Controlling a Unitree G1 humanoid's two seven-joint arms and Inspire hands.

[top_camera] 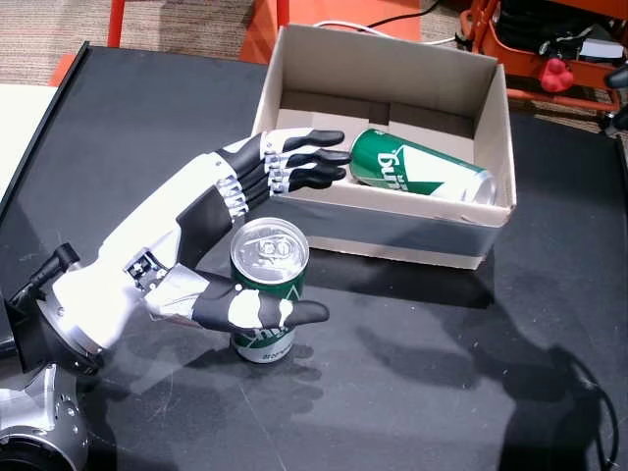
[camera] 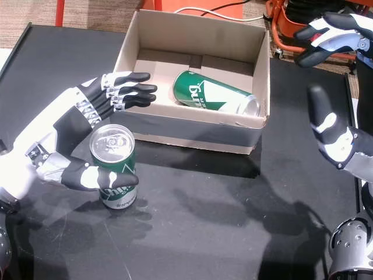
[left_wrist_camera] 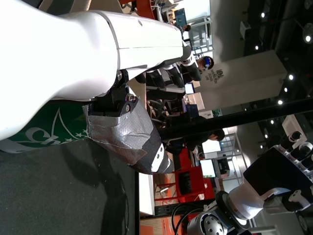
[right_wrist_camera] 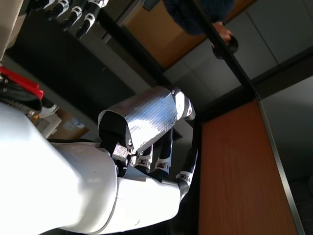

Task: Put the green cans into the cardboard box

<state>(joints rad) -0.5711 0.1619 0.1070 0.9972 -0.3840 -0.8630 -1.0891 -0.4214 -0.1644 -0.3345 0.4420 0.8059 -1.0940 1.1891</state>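
One green can point(top_camera: 268, 285) point(camera: 113, 166) stands upright on the black table point(top_camera: 442, 373), in front of the cardboard box point(top_camera: 392, 228) point(camera: 192, 131). My left hand point(top_camera: 211, 211) point(camera: 73, 125) is open around it: the thumb point(top_camera: 260, 312) lies across the can's front and the straight fingers point(top_camera: 309, 162) reach past it to the box's front wall. A second green can point(top_camera: 422, 167) point(camera: 215, 93) lies on its side inside the box. The left wrist view shows the can's green side point(left_wrist_camera: 44, 129) beside the thumb point(left_wrist_camera: 132, 142). My right hand point(camera: 341, 143) point(right_wrist_camera: 146, 132) hovers open at the right, holding nothing.
Orange and red equipment point(top_camera: 549, 49) point(camera: 285, 23) stands just behind the box at the back right. A cable point(top_camera: 363, 25) runs behind the box. The table's left edge point(top_camera: 39, 137) borders a white surface point(top_camera: 15, 118).
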